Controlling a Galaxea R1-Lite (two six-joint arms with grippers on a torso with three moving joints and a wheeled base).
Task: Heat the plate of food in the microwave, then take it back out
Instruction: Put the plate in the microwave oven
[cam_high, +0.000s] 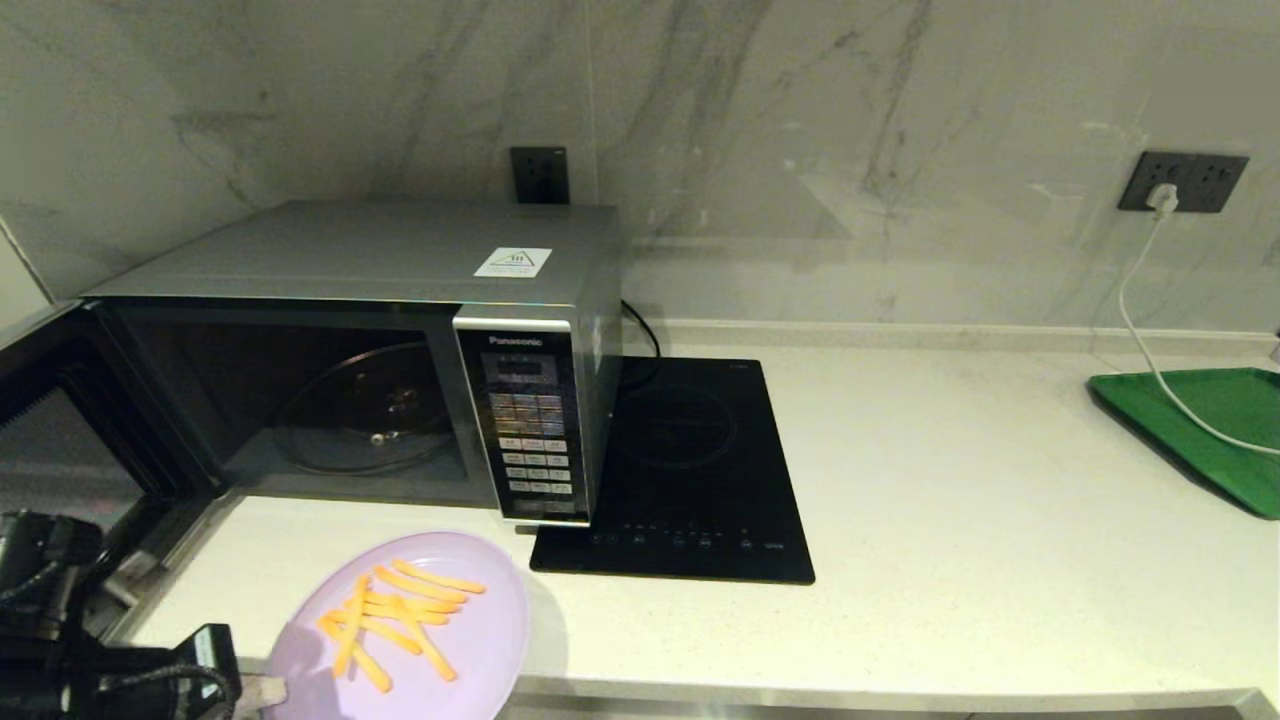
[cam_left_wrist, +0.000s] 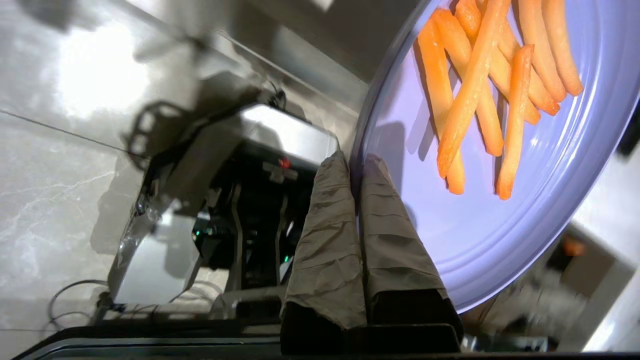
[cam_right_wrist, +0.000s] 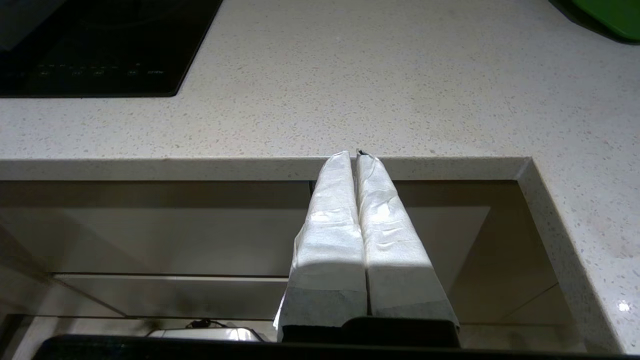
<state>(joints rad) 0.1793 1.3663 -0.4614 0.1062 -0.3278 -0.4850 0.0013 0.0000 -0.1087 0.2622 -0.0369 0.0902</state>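
The lilac plate of food (cam_high: 480, 640) carries orange-yellow fries (cam_high: 400, 620) and hangs partly over the counter's front edge, in front of the microwave (cam_high: 380, 250). The microwave's door (cam_high: 60, 420) is swung open to the left, and its glass turntable (cam_high: 365, 410) is bare. My left gripper (cam_high: 262, 690) is at the bottom left, shut on the plate's near rim. In the left wrist view the left gripper (cam_left_wrist: 356, 160) pinches the plate of food (cam_left_wrist: 450, 230) at its edge. My right gripper (cam_right_wrist: 354, 154) is shut and empty, below the counter's front edge.
A flat black induction hob (cam_high: 690, 470) lies right of the microwave. A green tray (cam_high: 1210, 430) sits at the far right with a white cable (cam_high: 1150, 340) running over it from a wall socket (cam_high: 1182, 181). The counter edge (cam_right_wrist: 250, 167) is just ahead of the right gripper.
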